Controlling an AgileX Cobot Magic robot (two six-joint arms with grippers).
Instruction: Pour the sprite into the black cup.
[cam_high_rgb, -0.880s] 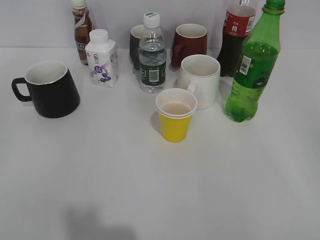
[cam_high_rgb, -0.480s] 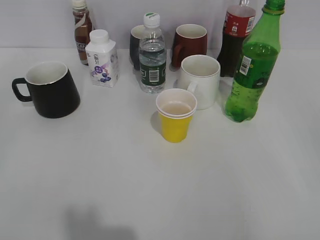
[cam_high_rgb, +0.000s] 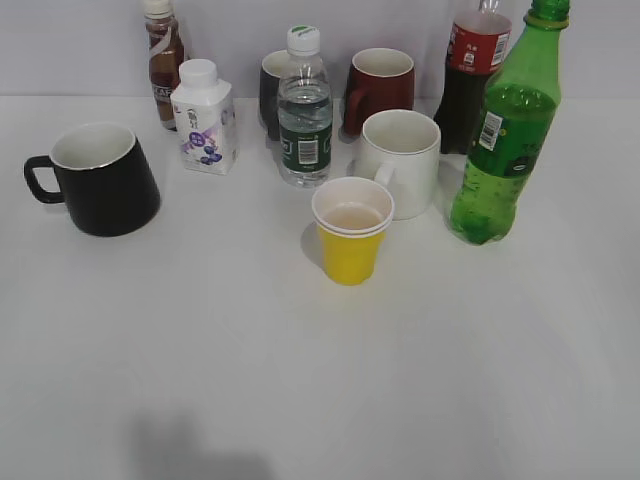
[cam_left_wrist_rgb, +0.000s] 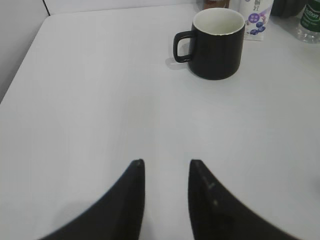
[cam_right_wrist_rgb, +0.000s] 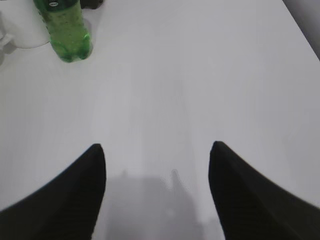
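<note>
From the outside camera, the white counter (cam_high_rgb: 300, 380) carried ten containers and neither of my arms showed. I counted four bottles: the green sprite bottle (cam_high_rgb: 505, 140) standing upright at the far right, a dark cola bottle (cam_high_rgb: 470, 75) with a red label just behind it, a clear water bottle (cam_high_rgb: 304, 110) in the middle, and a small brown bottle (cam_high_rgb: 163, 60) at the back left. One white carton (cam_high_rgb: 205, 118) stood beside that brown bottle. There were four mugs: the black cup (cam_high_rgb: 100, 180) alone at the left with its handle pointing left, a white mug (cam_high_rgb: 400, 160) near the sprite, a dark red mug (cam_high_rgb: 380, 88) and a narrower dark mug (cam_high_rgb: 270, 90) behind. One yellow paper cup (cam_high_rgb: 350, 232) sat in front.

Through my left wrist camera, my left fingers (cam_left_wrist_rgb: 166, 170) were a little apart, holding nothing, above bare counter. The black cup (cam_left_wrist_rgb: 216, 42) stood well ahead, upright, white inside.

Through my right wrist camera, my right fingers (cam_right_wrist_rgb: 156, 152) were spread wide and empty. The sprite (cam_right_wrist_rgb: 65, 30) stood far ahead to the left, touching neither finger.
</note>
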